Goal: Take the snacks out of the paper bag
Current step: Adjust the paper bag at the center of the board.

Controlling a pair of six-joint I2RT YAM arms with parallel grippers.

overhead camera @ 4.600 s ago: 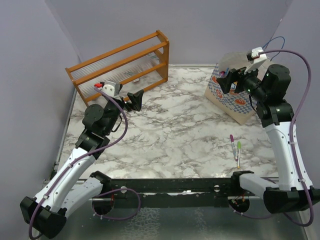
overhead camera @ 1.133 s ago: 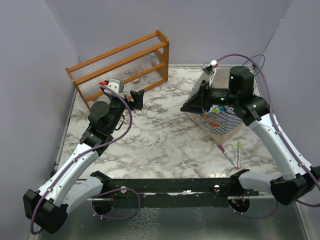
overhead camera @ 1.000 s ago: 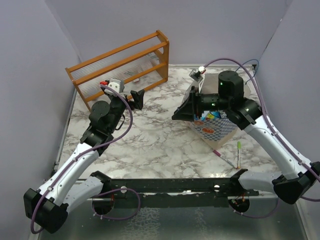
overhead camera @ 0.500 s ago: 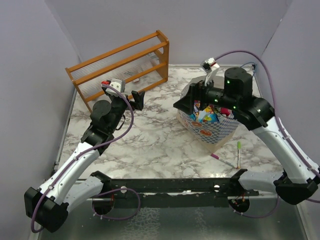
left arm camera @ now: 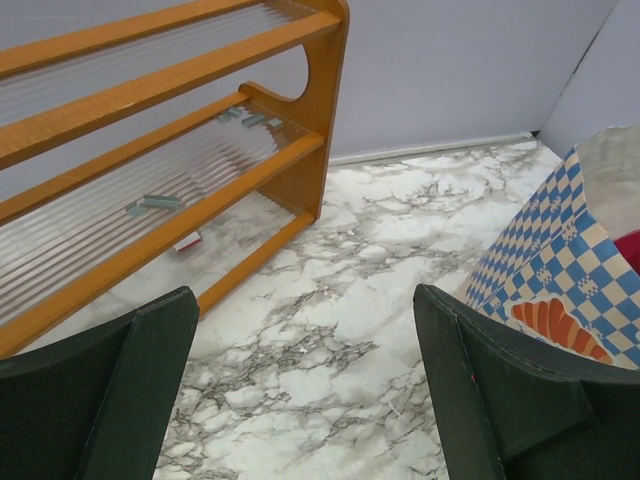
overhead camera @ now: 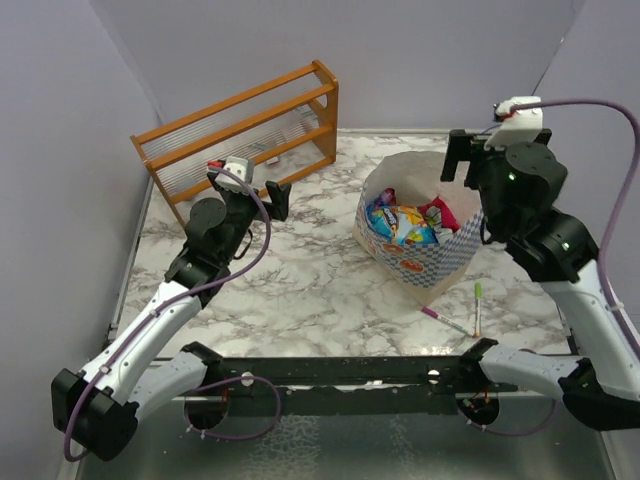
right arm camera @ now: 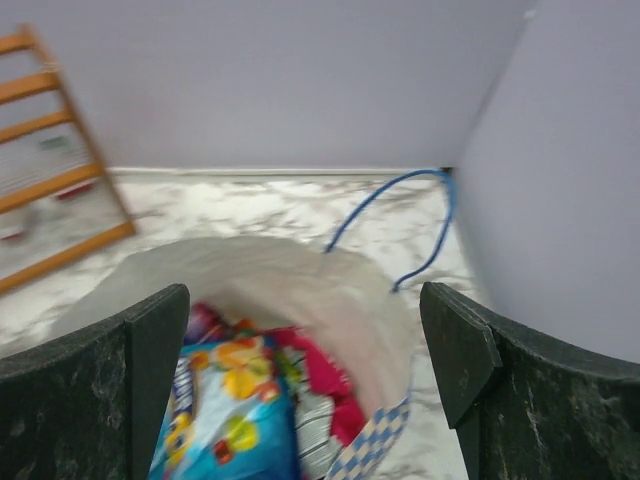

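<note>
A: Reaching in for a packet comes next, I reckon. Drop straight down, pinch one top edge, and mind the blue cord handle point(right arm camera: 400, 215).
B: The cream paper carrier bag point(overhead camera: 422, 263) with its blue checked band stands right of centre on the marbled bench point(overhead camera: 320, 290). Its mouth gapes, with glossy foil snack packets point(overhead camera: 400, 222), blue and red, piled inside.
A: Right end effector point(right arm camera: 300, 292) hangs over the bag's far rim, jaws wide, nothing held. The snacks sit below it and nearer.
B: Left end effector point(left arm camera: 305, 300), also spread and empty, waits well left, by the far orange wooden rack point(overhead camera: 240, 125).

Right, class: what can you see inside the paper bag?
The paper bag holds snack packets: a blue packet on top, a red packet beside it. Anything underneath is covered.
</note>
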